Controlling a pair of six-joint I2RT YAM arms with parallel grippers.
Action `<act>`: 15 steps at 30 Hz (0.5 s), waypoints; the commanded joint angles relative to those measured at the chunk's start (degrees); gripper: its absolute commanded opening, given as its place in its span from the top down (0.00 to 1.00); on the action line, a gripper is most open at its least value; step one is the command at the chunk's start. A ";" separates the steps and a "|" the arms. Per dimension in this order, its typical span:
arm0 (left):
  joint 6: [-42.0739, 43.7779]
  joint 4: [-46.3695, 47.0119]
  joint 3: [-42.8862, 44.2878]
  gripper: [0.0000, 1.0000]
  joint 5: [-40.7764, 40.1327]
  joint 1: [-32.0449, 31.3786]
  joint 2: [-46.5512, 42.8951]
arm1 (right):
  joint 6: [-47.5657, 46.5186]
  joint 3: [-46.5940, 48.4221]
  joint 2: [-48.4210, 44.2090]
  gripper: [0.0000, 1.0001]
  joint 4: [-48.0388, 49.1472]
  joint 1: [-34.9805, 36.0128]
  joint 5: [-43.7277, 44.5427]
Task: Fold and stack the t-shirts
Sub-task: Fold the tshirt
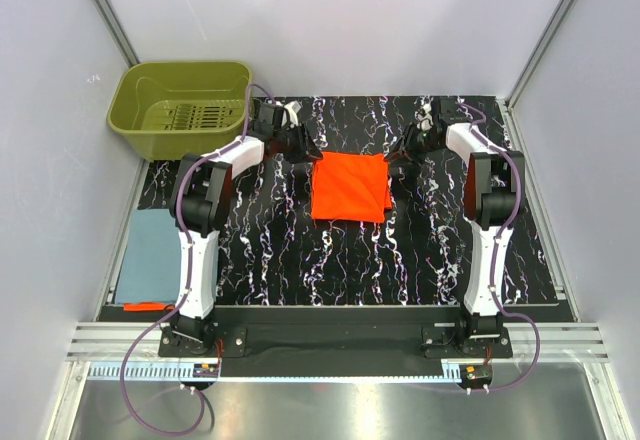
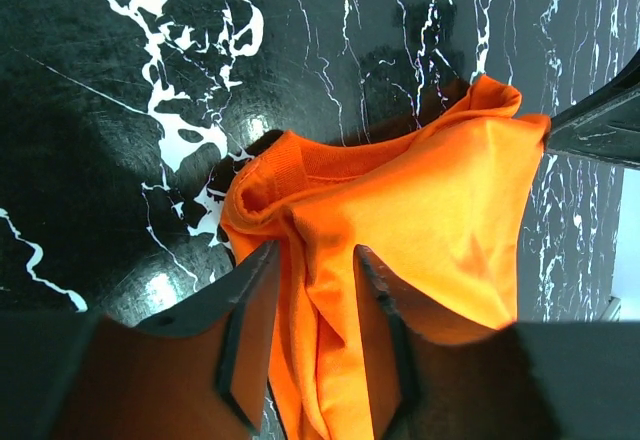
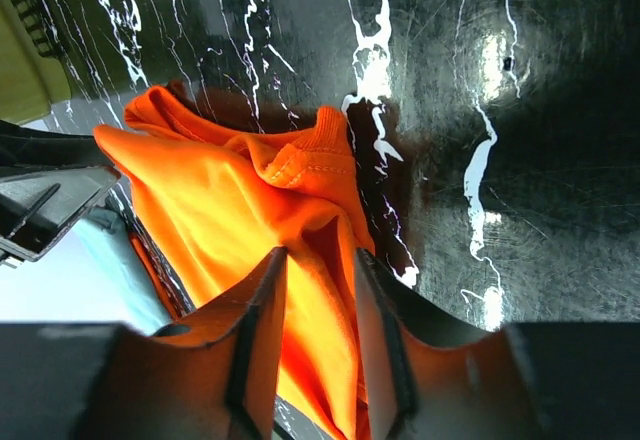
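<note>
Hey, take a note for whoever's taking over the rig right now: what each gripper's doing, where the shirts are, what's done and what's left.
Left gripper: fingers either side of a bunched far corner of the orange t-shirt; can't tell whether it is gripped.
Right gripper: same at the other far corner.
Orange t-shirt: middle of the marbled mat, a rough rectangle.
Blue-grey t-shirt: folded flat, left of the mat.
Done: blue-grey one folded.
Left: finish the orange fold, then probably stack it on the blue-grey one.
</note>
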 commanded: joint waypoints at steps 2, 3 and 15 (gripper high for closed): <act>0.14 2.18 3.57 0.60 1.33 0.43 0.60 | -1.19 2.06 -1.13 0.63 -0.57 0.69 -1.18; -0.04 2.18 3.75 0.61 1.59 0.51 0.87 | -1.01 2.50 -0.60 0.65 -0.57 0.77 -1.62; -0.65 2.00 0.24 1.00 2.12 2.09 -3.26 | -0.04 2.77 -4.72 1.00 -1.45 0.86 -0.31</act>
